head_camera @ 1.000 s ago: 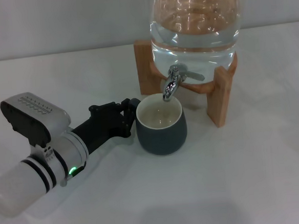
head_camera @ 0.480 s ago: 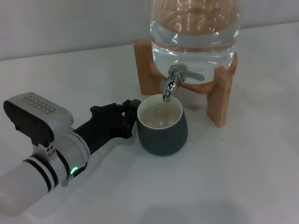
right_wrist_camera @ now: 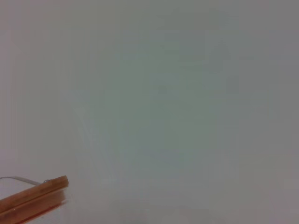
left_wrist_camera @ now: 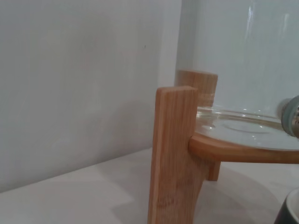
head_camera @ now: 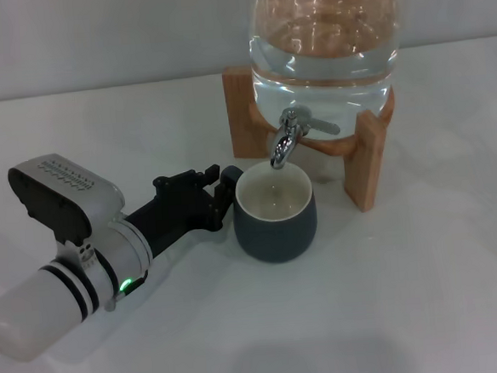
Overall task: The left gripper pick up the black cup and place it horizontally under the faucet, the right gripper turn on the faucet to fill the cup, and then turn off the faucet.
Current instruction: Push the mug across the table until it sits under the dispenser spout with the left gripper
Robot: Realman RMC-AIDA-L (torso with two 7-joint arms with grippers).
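Note:
The black cup (head_camera: 274,217) stands upright on the white table, its cream inside open directly below the spout of the chrome faucet (head_camera: 283,143). The faucet's thin lever (head_camera: 319,127) points right, and no water stream shows. My left gripper (head_camera: 224,191) reaches in from the left at the cup's left side, its black fingers shut where the handle is; only the top of the handle shows. In the left wrist view, the cup's rim (left_wrist_camera: 290,211) shows at a corner and the faucet (left_wrist_camera: 292,115) is a blur. My right gripper is out of view.
The clear glass water jar (head_camera: 324,40) rests on a wooden stand (head_camera: 245,123) behind the cup; its right leg (head_camera: 369,163) juts forward. The left wrist view shows a stand leg (left_wrist_camera: 173,158) close by. White table surface stretches in front and to the right.
My left arm has pushed slightly to the right, and the cup has shifted right with it, so it sits more squarely under the spout.

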